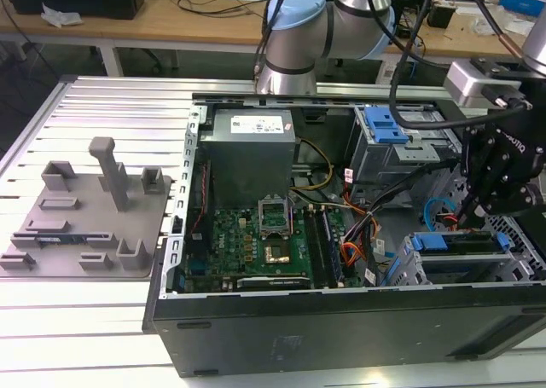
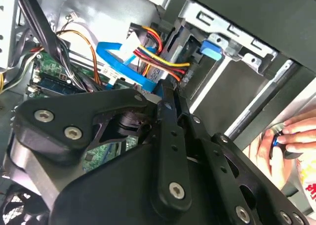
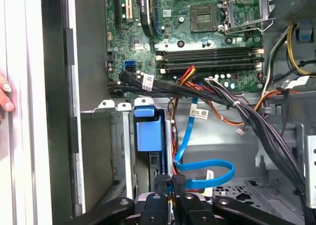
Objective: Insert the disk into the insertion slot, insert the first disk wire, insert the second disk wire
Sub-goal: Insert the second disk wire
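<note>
The disk's blue carrier (image 1: 452, 241) sits inside the insertion slot (image 1: 424, 273), a low grey cage at the case's corner on the exterior view's right. The carrier's blue tab (image 3: 147, 131) (image 2: 210, 47) shows in both wrist views. My black gripper (image 1: 478, 211) hangs just above the cage. Its fingertips (image 3: 178, 181) are shut on the end of a flat blue disk wire (image 3: 207, 171) (image 2: 116, 62), right behind the carrier. A red, yellow and black wire bundle (image 2: 160, 54) runs to the same spot; whether it is plugged in is hidden.
The open case holds a green motherboard (image 1: 264, 239), a grey power supply (image 1: 252, 149) and a taller bay with a blue latch (image 1: 384, 125). Thick black cables (image 3: 247, 113) cross near the cage. A person's hands are outside the case, clear of its wall. A grey fixture plate (image 1: 85, 222) lies outside.
</note>
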Tool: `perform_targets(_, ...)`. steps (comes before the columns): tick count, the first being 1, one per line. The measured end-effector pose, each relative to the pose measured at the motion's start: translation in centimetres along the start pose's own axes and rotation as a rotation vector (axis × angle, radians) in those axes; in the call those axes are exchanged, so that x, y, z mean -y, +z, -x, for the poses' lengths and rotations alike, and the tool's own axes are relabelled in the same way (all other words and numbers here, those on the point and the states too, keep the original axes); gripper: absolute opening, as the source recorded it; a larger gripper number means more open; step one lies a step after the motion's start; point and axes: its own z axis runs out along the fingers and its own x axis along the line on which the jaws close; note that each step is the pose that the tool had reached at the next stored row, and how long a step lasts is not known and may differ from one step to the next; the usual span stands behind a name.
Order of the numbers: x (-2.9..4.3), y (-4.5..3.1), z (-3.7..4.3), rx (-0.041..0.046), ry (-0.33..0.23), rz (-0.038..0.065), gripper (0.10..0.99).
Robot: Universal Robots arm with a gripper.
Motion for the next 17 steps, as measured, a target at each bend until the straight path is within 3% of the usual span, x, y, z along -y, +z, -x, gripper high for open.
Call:
perform_targets(7,-0.05,0.16,-0.60,0.0002,0.000,0.000,0.161)
perform_targets(17,0.10,0.19,-0.70,0.0002,0.000,0.000,0.161)
